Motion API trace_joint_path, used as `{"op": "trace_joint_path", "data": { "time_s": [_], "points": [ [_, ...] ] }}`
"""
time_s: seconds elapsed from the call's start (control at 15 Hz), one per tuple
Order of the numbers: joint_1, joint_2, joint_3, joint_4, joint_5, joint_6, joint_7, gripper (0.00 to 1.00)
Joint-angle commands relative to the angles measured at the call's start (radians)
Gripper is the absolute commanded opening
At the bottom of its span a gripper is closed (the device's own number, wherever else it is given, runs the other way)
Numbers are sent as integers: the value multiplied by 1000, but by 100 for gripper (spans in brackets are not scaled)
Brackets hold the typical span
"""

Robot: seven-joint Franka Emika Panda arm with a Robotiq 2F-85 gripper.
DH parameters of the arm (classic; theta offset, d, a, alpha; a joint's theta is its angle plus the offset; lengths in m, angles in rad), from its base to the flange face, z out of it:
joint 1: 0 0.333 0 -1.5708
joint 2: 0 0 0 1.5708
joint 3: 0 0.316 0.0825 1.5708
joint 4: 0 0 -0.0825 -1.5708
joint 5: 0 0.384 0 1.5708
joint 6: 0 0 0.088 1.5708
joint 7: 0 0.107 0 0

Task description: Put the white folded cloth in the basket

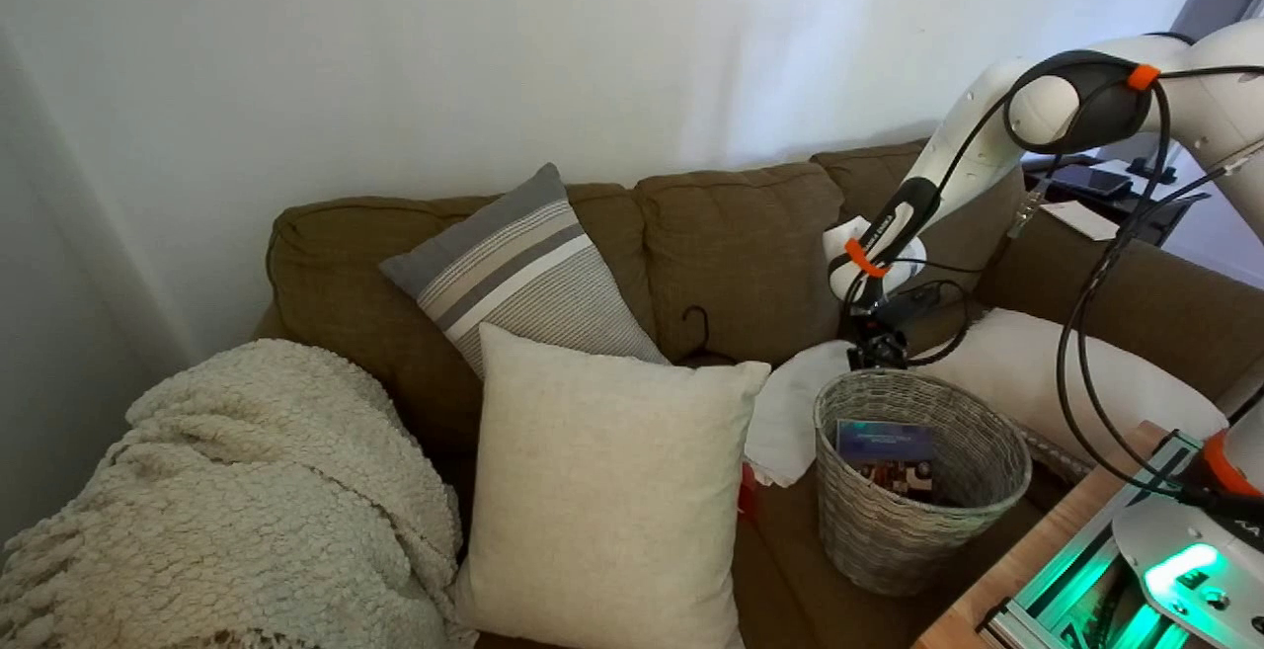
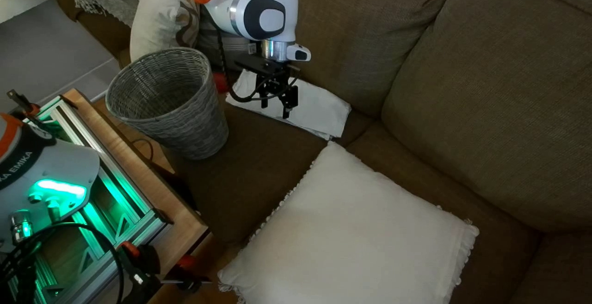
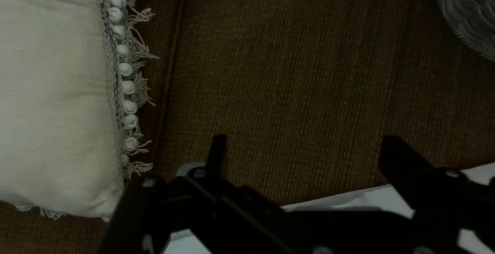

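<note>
The white folded cloth (image 2: 319,107) lies flat on the brown sofa seat, against the backrest. It also shows in an exterior view (image 1: 795,417), partly hidden by the cream pillow and the basket, and at the bottom of the wrist view (image 3: 386,200). The grey woven basket (image 2: 194,130) stands upright on the seat beside the cloth; it also shows in an exterior view (image 1: 869,535) and at the wrist view's top right corner (image 3: 471,14). My gripper (image 2: 275,108) points down over the cloth's front edge. In the wrist view its fingers (image 3: 303,140) are wide apart with nothing between them.
A purple printed item (image 1: 884,442) sits inside the basket. A fringed white pillow (image 2: 356,234) lies on the seat. A cream pillow (image 1: 612,491), a striped pillow (image 1: 533,279) and a fluffy blanket (image 1: 267,491) are on the sofa. A wooden table edge (image 2: 180,220) borders the robot base.
</note>
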Motion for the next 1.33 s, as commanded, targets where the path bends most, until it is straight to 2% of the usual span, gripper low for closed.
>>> {"op": "trace_joint_path", "data": {
  "time_s": [0.0,0.2,0.4,0.53,0.8,1.27],
  "points": [
    [26,56,-17,44,-34,52,24,100],
    [74,133,-49,105,-95,123,45,100],
    [95,179,-36,138,-102,196,34,100],
    [90,152,-30,113,-80,179,14,100],
    [113,174,-29,135,-82,186,15,100],
    [-12,245,87,132,-3,503,-63,100]
  ]
}}
